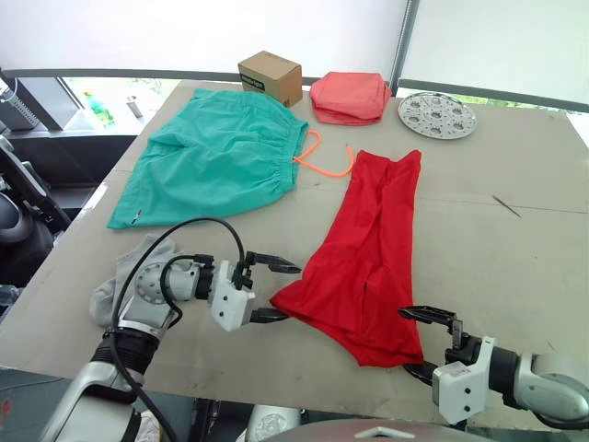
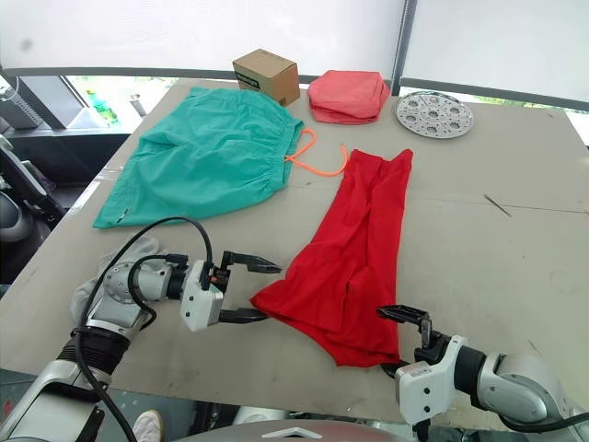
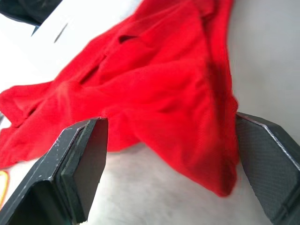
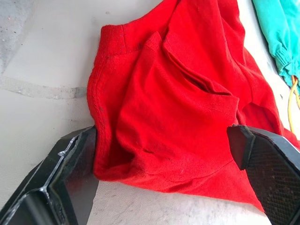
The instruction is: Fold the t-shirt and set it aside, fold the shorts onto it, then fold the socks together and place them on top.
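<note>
The table's near edge is in sight, and most of the table top is bare grey board. Spread flat toward the far left lie the shorts [image 1: 216, 157], their orange drawstring [image 1: 317, 161] trailing off the waistband toward the t-shirt [image 1: 373, 249]. That shirt is folded lengthwise into a long, rumpled strip running from the middle of the table down to the near edge, so its sleeves and neckline are tucked under and hard to make out. The socks [image 1: 133, 272] sit bunched at the near left, partly hidden behind the left arm and its black cable, and I cannot tell one sock from the other. The left gripper [image 1: 270, 290] has its fingers spread wide, one above and one below the shirt's near-left corner; in the left wrist view the cloth lies between them without being pinched. The right gripper [image 1: 425, 343] is also wide apart at the shirt's near-right corner, the hem lying between its fingers, holding nothing. Along the far edge stand a cardboard box [image 1: 270, 76], a folded coral-pink cloth stack [image 1: 350, 97] and a perforated metal disc [image 1: 437, 115].
</note>
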